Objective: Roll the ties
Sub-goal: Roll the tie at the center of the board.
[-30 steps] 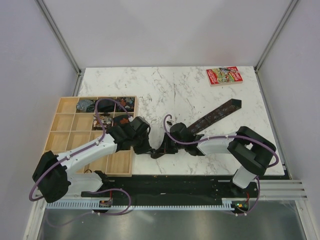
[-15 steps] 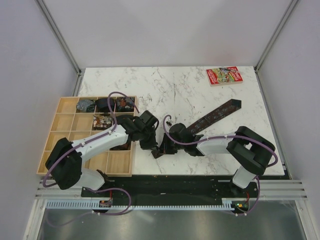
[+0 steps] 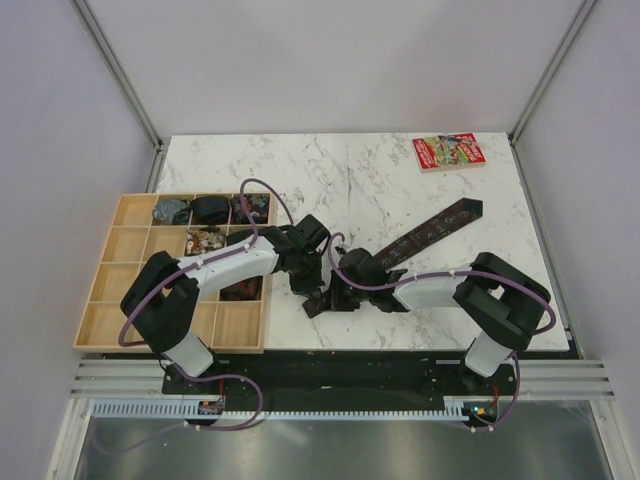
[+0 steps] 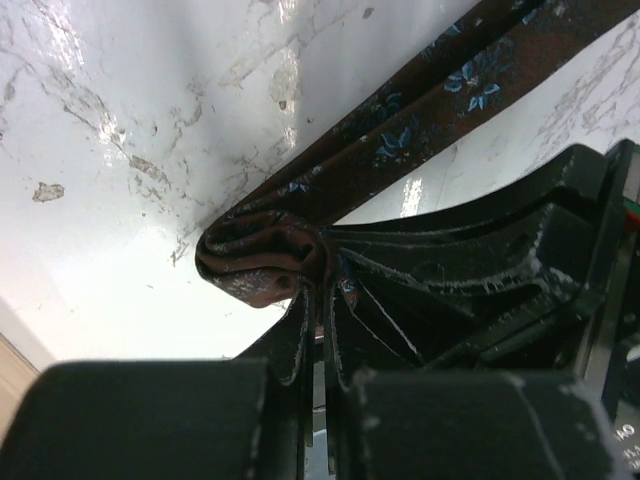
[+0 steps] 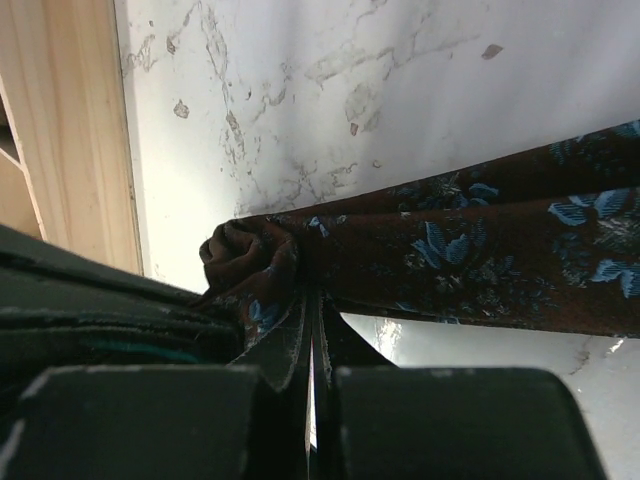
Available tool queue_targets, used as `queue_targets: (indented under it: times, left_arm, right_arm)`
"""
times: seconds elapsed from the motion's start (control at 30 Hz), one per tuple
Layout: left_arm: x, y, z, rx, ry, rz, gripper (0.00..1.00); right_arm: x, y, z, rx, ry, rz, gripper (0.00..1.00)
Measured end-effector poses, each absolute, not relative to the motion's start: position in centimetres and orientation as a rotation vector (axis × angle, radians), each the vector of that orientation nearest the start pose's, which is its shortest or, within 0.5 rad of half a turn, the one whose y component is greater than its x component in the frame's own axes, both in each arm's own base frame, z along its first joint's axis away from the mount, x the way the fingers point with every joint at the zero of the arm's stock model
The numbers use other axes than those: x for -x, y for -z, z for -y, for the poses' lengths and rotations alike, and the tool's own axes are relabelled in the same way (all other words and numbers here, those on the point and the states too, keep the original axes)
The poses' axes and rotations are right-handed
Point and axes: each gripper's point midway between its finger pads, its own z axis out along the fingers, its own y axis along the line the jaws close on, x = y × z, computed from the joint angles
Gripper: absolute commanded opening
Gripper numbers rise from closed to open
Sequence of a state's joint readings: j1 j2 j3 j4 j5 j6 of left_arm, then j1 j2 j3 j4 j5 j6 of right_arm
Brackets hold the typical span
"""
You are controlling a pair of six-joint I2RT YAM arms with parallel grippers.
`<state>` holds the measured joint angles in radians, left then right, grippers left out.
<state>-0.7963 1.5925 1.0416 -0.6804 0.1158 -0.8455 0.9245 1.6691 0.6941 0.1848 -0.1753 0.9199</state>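
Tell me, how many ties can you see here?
7: one tie on the table, pinched by the left claw and right claw; three rolled bundles in the wooden tray's far row, two in the next row, one in the row after that. The left arm may hide more.

tray (image 3: 128,243): left edge of table (image 3: 350,170) | tie (image 3: 432,232): right of tray, mid-table | booklet (image 3: 447,152): far right corner

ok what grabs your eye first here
Near the front, the left gripper and right gripper both pinch the bunched end of a dark flowered tie; the rest stretches flat toward the far right. A wooden tray sits at left, a red booklet in the far right corner.
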Motion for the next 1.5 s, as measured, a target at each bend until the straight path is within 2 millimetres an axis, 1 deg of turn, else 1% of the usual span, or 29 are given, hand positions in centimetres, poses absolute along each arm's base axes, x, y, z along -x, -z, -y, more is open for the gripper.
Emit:
queue_targets:
  times: [0.13,0.23,0.33,0.4,0.43,0.47,0.53,0.67,0.77,0.9,1.0,1.07,1.17,1.3,1.4,1.5]
  left_arm:
    - [-19.1,-5.5,26.8,0.040,0.477,-2.977,0.03]
    - [-19.3,-5.2,27.0,0.038,0.475,-2.987,0.06]
    - [-19.5,-5.0,27.1,0.032,0.468,-2.992,0.10]
    - [-19.6,-5.0,27.3,0.029,0.470,-2.990,0.23]
    - [-19.6,-5.0,27.3,0.025,0.471,-2.989,0.28]
    - [-19.7,-5.1,27.3,0.022,0.473,-2.986,0.36]
    - [-20.0,-5.3,27.6,0.016,0.484,-2.975,0.43]
    - [-20.4,-5.8,27.9,0.013,0.500,-2.959,0.49]
    - [-20.6,-6.0,28.1,0.012,0.507,-2.953,0.51]
    - [-20.8,-6.3,28.3,0.011,0.519,-2.942,0.54]
    - [-20.8,-6.5,28.4,0.010,0.524,-2.937,0.58]
    - [-20.9,-6.9,28.4,0.010,0.531,-2.926,0.59]
    - [-21.2,-7.3,28.2,0.021,0.540,-2.913,0.60]
    - [-21.9,-8.3,27.7,0.040,0.556,-2.879,0.63]
    - [-22.7,-9.6,27.1,0.058,0.582,-2.839,0.64]
    - [-23.7,-11.0,26.0,0.092,0.604,-2.792,0.64]
  right_arm:
    - [-18.1,-1.8,-34.0,0.105,-0.975,-2.633,0.00]
    - [-18.1,-2.0,-33.3,0.113,-0.940,-2.640,0.01]
    - [-17.8,-2.6,-32.5,0.128,-0.916,-2.636,0.02]
    - [-17.7,-3.5,-31.9,0.137,-0.908,-2.621,0.02]
    - [-17.6,-3.9,-31.8,0.141,-0.911,-2.613,0.02]
    - [-17.6,-4.4,-31.6,0.145,-0.914,-2.601,0.02]
    - [-17.5,-5.4,-31.3,0.161,-0.921,-2.577,0.03]
    - [-17.4,-7.4,-31.1,0.191,-0.952,-2.524,0.05]
    - [-17.3,-8.4,-31.1,0.212,-0.972,-2.495,0.05]
    - [-17.3,-8.9,-31.2,0.237,-0.972,-2.492,0.04]
    - [-17.5,-9.5,-31.7,0.245,-0.985,-2.483,0.04]
    - [-17.8,-10.0,-32.2,0.253,-1.000,-2.475,0.04]
    - [-17.9,-10.2,-32.6,0.261,-1.008,-2.478,0.03]
    - [-18.1,-10.3,-33.2,0.266,-1.016,-2.483,0.03]
    - [-18.3,-10.3,-33.5,0.268,-1.019,-2.483,0.02]
    - [-18.5,-10.2,-33.9,0.272,-1.025,-2.485,0.02]
